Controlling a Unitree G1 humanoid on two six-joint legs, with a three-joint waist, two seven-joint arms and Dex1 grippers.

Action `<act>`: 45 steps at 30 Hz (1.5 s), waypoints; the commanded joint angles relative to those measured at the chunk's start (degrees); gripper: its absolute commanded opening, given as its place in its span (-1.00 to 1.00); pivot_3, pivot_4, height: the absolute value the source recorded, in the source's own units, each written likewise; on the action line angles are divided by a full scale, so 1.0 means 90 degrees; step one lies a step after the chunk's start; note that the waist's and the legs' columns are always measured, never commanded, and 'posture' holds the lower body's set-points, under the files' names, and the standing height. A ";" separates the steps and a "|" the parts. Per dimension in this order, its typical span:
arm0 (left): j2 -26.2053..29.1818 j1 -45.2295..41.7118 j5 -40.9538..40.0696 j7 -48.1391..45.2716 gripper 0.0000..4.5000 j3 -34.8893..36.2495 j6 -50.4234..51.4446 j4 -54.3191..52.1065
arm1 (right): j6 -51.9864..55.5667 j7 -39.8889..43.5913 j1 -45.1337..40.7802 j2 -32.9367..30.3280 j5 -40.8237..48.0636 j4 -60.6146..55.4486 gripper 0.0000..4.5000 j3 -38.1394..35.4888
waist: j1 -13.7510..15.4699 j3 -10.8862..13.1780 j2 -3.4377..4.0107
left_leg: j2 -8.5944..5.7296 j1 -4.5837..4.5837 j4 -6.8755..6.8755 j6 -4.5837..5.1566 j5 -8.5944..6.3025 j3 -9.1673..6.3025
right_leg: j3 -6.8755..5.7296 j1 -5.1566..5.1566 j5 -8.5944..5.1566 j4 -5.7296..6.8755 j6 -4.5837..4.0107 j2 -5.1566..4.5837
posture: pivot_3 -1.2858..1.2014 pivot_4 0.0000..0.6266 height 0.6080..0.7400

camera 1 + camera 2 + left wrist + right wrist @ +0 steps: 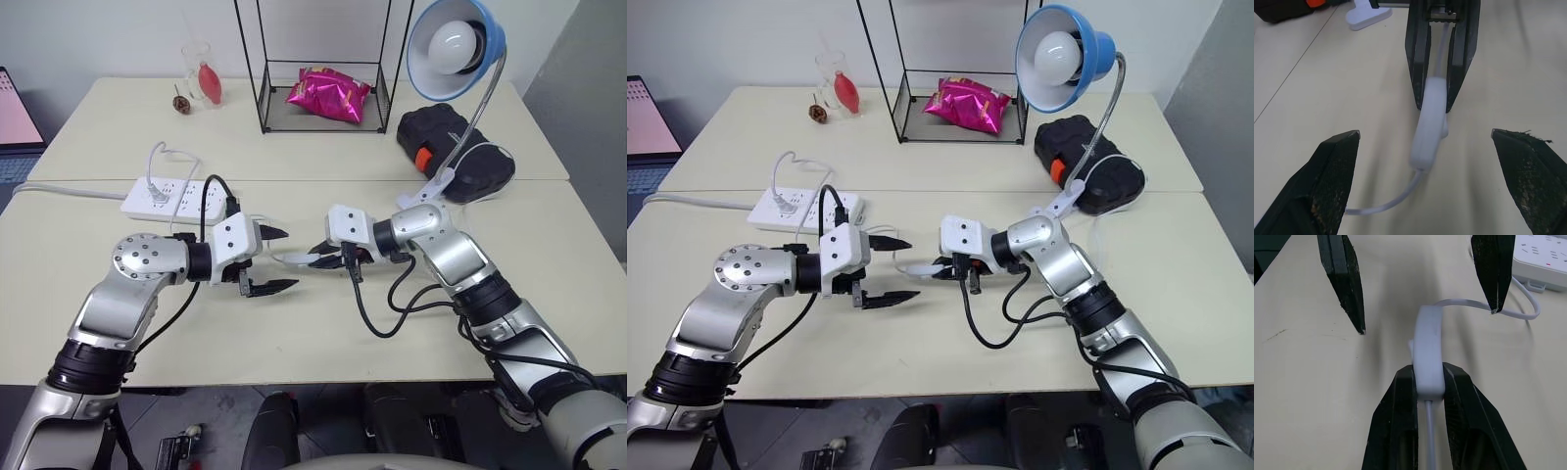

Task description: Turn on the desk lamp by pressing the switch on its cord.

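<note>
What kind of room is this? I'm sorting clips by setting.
Probably an office or lab workspace: pale tables pushed together, a white power strip, a laptop at the edge and a black tool case beside the clip-on desk lamp.

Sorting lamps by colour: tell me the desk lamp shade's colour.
Blue outside, white inside: desk lamp, clearest in the right eye view.

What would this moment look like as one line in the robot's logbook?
right gripper: shut on switch, held above table | left gripper: open, facing switch, not touching | lamp: looks unlit | next: probably press switch
</note>
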 commanded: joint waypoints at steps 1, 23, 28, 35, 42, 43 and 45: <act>-0.0005 -0.0139 0.0051 -0.0075 1.00 0.0019 -0.0130 -0.0013 | 0.0037 0.0006 -0.0048 0.0041 0.0135 -0.0339 -0.84 -0.0041 | 0.0001 0.0000 0.0000 | 0.0000 0.0000 0.0000 0.0000 0.0000 0.0000 | 0.0000 0.0000 0.0000 0.0000 0.0000 0.0000 | 0.03 -0.52 1.00; -0.0329 -0.0701 0.0721 -0.0023 -0.72 -0.0349 -0.0466 0.0661 | 0.0094 0.0082 -0.0064 0.0058 0.0189 -0.0442 -0.84 -0.0034 | -0.0001 0.0000 0.0000 | -0.0001 -0.0001 0.0001 0.0000 0.0000 -0.0003 | -0.0001 0.0000 0.0000 0.0002 0.0000 0.0001 | 0.03 -0.52 1.00; -0.0330 -0.0728 0.0796 0.0052 -0.72 -0.0324 -0.0471 0.0645 | 0.0067 0.0097 -0.0078 0.0046 0.0192 -0.0426 -0.84 -0.0040 | 0.0001 0.0000 0.0000 | -0.0001 -0.0001 0.0001 0.0000 0.0000 -0.0003 | -0.0001 0.0000 0.0000 0.0002 0.0000 0.0001 | 0.03 -0.52 1.00; -0.0502 -0.0612 0.0347 -0.0040 -0.73 -0.0128 -0.0413 0.0303 | 0.0083 0.0132 -0.0061 0.0074 0.0225 -0.0467 -0.84 -0.0037 | 0.0001 0.0000 0.0000 | -0.0001 -0.0001 0.0001 0.0000 0.0000 -0.0004 | -0.0001 0.0000 0.0000 0.0002 0.0000 0.0001 | 0.03 -0.52 1.00; -0.0375 -0.0488 0.0416 -0.0103 0.14 -0.0102 -0.0561 0.0186 | 0.0057 0.0155 -0.0074 0.0114 0.0223 -0.0411 -0.84 -0.0036 | 0.0000 0.0000 0.0000 | -0.0001 -0.0001 0.0001 0.0000 0.0000 -0.0005 | -0.0002 0.0000 0.0001 0.0002 -0.0001 0.0001 | 0.03 -0.52 1.00; -0.0358 -0.0455 0.0413 -0.0099 0.24 -0.0085 -0.0569 0.0149 | 0.0047 0.0150 -0.0074 0.0118 0.0220 -0.0395 -0.84 -0.0032 | 0.0000 0.0000 -0.0001 | -0.0001 -0.0002 0.0001 0.0000 0.0000 -0.0006 | -0.0002 0.0000 0.0001 0.0002 -0.0001 0.0001 | 0.03 -0.52 1.00; -0.0262 -0.0364 0.0433 -0.0157 0.44 -0.0062 -0.0622 0.0024 | 0.0021 0.0121 -0.0079 0.0137 0.0209 -0.0317 -0.84 -0.0030 | 0.0000 0.0000 0.0000 | -0.0001 -0.0002 0.0001 0.0000 0.0000 -0.0005 | -0.0001 0.0000 0.0002 0.0002 -0.0003 0.0000 | 0.03 -0.52 1.00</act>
